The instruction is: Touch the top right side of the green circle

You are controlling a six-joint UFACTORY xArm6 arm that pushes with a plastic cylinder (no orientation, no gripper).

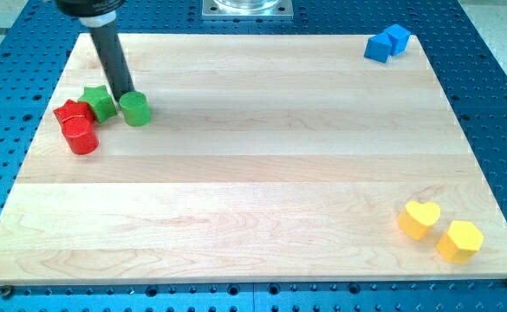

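Observation:
The green circle (135, 109) is a short green cylinder at the view's upper left on the wooden board (253, 173). My tip (125, 93) is at the end of the dark rod that slants down from the view's top left. It ends at the circle's top left edge, touching or nearly touching it. A green star (99, 101) sits just left of the tip. A red star (70, 112) and a red cylinder (81, 137) lie further left and below.
Two blue blocks (386, 43) sit at the view's top right corner. A yellow heart (419, 218) and a yellow hexagon (459, 240) lie at the bottom right. A blue perforated table surrounds the board.

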